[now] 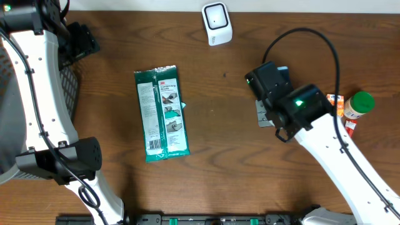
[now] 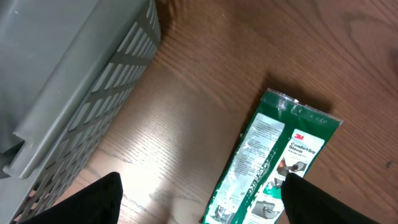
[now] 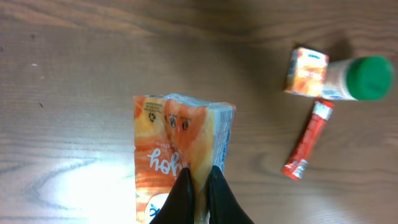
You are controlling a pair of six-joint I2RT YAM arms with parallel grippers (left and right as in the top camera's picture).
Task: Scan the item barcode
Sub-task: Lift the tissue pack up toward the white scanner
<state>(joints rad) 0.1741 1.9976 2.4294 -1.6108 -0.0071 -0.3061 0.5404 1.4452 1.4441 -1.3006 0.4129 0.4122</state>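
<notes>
My right gripper (image 3: 200,177) is shut on the edge of an orange snack pack (image 3: 165,140), held well above the wood table. In the overhead view this gripper (image 1: 267,100) sits right of centre, with the pack's pale side (image 1: 265,117) showing under it. The white barcode scanner (image 1: 216,24) stands at the table's far edge, up and left of that gripper. A green glove packet (image 1: 162,112) lies flat at centre left. My left gripper (image 2: 205,205) is open above the table, with the green packet (image 2: 273,155) running under its right finger (image 2: 323,202).
A grey slatted basket (image 2: 62,74) stands at the left table edge (image 1: 67,87). At the right lie a green-capped bottle (image 1: 358,105), a small orange box (image 3: 306,71) and a red sachet (image 3: 308,140).
</notes>
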